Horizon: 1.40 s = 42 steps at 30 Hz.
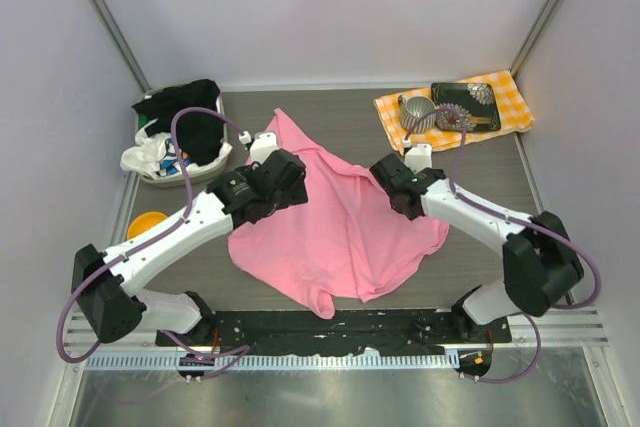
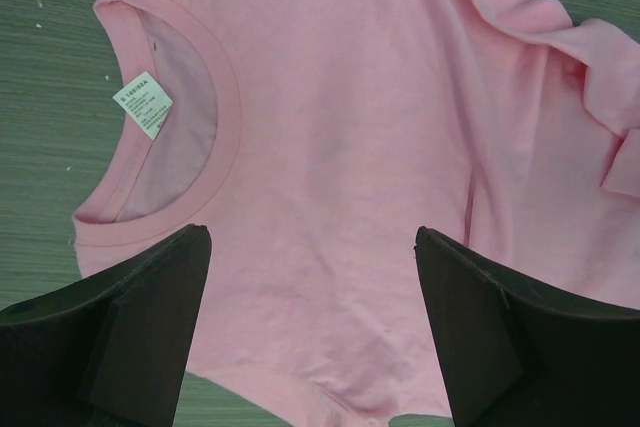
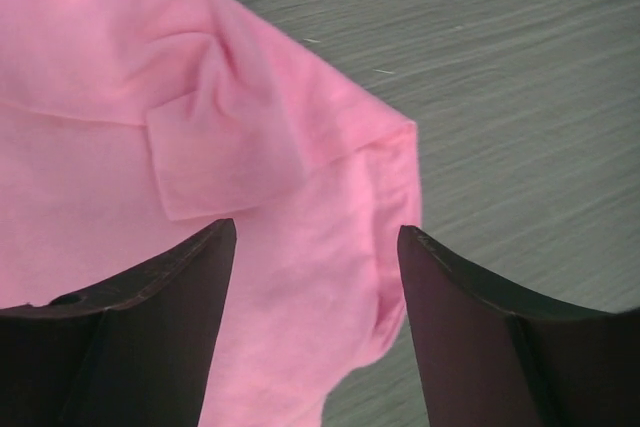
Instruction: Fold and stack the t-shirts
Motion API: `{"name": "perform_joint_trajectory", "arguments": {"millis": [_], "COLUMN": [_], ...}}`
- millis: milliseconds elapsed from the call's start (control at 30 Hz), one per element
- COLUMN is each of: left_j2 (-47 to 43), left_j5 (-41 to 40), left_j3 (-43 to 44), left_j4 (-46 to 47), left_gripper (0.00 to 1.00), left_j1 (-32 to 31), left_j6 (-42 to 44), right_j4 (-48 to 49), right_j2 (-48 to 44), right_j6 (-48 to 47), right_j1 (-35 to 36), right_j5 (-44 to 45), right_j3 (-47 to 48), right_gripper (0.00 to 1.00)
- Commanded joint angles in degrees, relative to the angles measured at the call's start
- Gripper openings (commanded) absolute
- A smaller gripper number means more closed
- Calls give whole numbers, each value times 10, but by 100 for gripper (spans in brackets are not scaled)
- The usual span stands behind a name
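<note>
One pink t-shirt point(image 1: 340, 227) lies unfolded and rumpled mid-table point(image 1: 345, 115) between the two arms, its ribbed collar point(image 2: 228, 97) facing up and one sleeve creased over itself. The white neck tag point(image 2: 143, 104) inside the collar carries print, too small to read. The left gripper point(image 2: 310, 237) has its jaws spread wide over the chest just below the collar, grasping nothing; the right gripper point(image 3: 315, 229) is likewise released, over a bunched shirt edge.

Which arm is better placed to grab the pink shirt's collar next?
Left: the left gripper, open, sits right over the collar; the right gripper, also open, is over the lower body near the hem instead.
</note>
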Motion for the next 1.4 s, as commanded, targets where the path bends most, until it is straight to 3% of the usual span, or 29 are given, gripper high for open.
{"name": "perform_joint_trajectory", "arguments": {"millis": [0, 667, 1067, 1367], "left_j2": [2, -4, -4, -6], "left_j5": [3, 38, 48, 47], "left_j3": [7, -45, -60, -59], "left_j4": [20, 58, 67, 66], "left_gripper": [88, 87, 87, 86], "left_j1": [18, 62, 76, 79], "left_j6": [15, 28, 36, 40], "right_j4": [72, 127, 134, 135], "right_j2": [42, 166, 188, 198], "right_j6": [-86, -130, -131, -132], "right_j1": [3, 4, 4, 3], "right_j5": [-52, -116, -89, -79], "right_j3": [37, 56, 62, 65], "right_gripper": [70, 60, 36, 25]}}
